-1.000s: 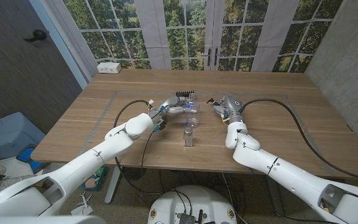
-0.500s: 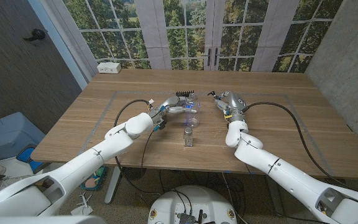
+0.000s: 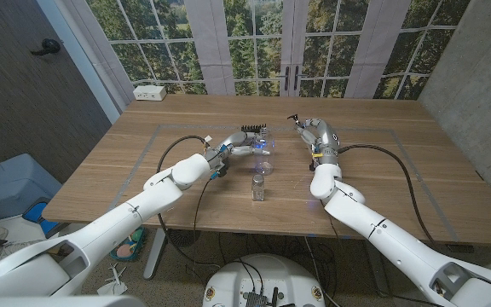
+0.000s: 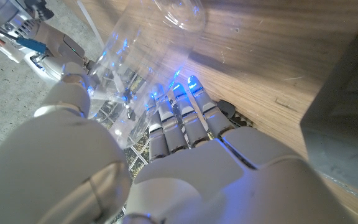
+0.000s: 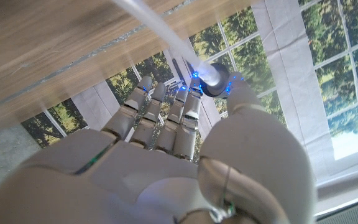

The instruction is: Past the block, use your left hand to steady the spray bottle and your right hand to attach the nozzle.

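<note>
A clear spray bottle [image 3: 262, 150] stands past the small clear block [image 3: 258, 187] near the table's middle. My left hand [image 3: 239, 141] wraps its fingers around the bottle [image 4: 132, 59] from the left side. My right hand [image 3: 314, 136] is to the right of the bottle and apart from it, raised over the table. It pinches the nozzle [image 5: 215, 80], a dark cap with a white dip tube [image 5: 157, 31] running out from it. The bottle's neck is hard to make out in the head view.
A white box [image 3: 150, 92] sits at the far left corner of the wooden table [image 3: 382, 162]. A faint taped rectangle [image 3: 156, 141] marks the work area. Black cables trail from both wrists across the table.
My right hand has lifted and drawn back a little to the right, away from the bottle, with the nozzle in it. My left hand and the bottle have stayed put.
</note>
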Motion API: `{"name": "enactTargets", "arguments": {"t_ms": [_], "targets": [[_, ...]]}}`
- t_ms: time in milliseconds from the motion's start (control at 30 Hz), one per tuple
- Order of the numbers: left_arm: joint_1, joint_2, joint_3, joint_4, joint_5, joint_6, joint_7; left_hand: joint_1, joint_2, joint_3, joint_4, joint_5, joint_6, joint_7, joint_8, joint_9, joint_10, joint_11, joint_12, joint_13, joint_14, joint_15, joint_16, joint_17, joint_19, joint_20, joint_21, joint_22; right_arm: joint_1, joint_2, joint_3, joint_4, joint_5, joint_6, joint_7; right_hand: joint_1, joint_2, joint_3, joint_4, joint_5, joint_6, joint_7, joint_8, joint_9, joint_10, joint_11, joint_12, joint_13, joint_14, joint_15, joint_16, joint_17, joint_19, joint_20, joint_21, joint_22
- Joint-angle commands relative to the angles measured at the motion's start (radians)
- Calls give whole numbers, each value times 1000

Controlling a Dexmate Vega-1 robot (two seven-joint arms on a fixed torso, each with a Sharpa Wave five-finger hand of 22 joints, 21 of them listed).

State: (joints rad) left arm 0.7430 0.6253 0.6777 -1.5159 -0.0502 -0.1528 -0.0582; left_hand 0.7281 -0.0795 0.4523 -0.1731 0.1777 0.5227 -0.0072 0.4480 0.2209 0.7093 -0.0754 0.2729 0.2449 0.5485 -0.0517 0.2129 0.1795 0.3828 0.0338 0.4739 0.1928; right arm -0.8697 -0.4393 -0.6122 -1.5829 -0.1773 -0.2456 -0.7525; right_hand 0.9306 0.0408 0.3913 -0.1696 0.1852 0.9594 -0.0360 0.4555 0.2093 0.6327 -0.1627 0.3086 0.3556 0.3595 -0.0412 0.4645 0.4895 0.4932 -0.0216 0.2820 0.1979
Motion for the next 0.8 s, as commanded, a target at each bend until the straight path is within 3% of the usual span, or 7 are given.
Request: {"name": "enactTargets", "arguments": {"t_ms": [33,800], "targets": [[-6,-4,4,1,4,-2,-5,182,197,-1,0,6,244,11,7,2,55,-47,4,3,12,-112,-4,1,2,-6,10,2,-10,35,53,36,92,183,-18,56,48,-5,-1,7,42,-32,10,7,7,0,7,3,5,-165,7,5,10,4,10,3],[-17,-15,11,16,5,-10,-15,183,197,-4,-1,6,244,9,5,2,55,-46,0,5,13,-112,-6,1,2,-6,11,2,-3,123,105,125,163,474,-47,73,51,-18,1,11,41,-28,13,9,13,3,7,10,12,-165,24,19,20,0,21,6]]}}
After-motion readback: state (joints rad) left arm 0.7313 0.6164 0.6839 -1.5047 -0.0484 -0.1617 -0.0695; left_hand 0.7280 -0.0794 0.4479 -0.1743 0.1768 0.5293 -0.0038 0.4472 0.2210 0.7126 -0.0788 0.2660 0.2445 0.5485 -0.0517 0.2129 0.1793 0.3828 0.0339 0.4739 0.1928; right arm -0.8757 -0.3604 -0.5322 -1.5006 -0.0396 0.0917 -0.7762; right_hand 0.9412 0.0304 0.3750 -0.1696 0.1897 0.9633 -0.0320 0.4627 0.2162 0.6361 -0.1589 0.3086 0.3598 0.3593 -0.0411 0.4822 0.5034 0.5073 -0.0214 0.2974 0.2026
